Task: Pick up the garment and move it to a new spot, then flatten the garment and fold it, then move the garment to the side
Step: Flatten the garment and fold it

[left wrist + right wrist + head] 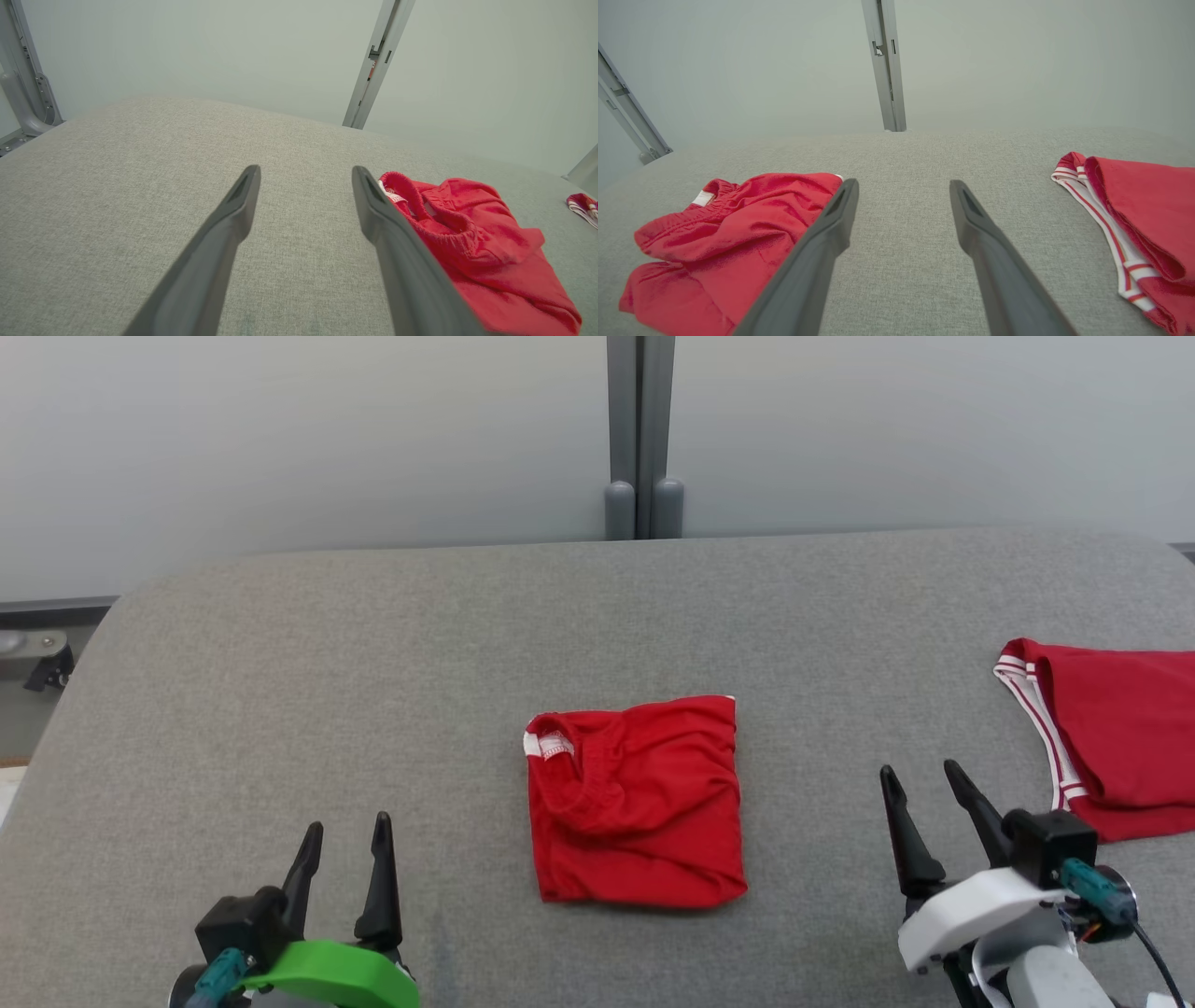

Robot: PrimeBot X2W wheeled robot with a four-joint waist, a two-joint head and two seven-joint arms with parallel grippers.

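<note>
The left gripper [348,823] is open, its 2 dark fingers [379,877] apart with nothing between them, low at the left over the gray worktop [373,644]. The right gripper [920,770] is open too and holds nothing; it sits low at the right. Between the 2 grippers lies the garment [635,803], a red one folded into a rough square, with a white tag [551,745] at its top left corner. It lies on the middle of the worktop and touches neither gripper. Another red cloth [1111,747] with white and red stripes along its edge lies at the far right, near the right gripper but not touching it, and the picture edge cuts it off. Behind the worktop a gray post [639,429] stands against a pale wall [280,429].
</note>
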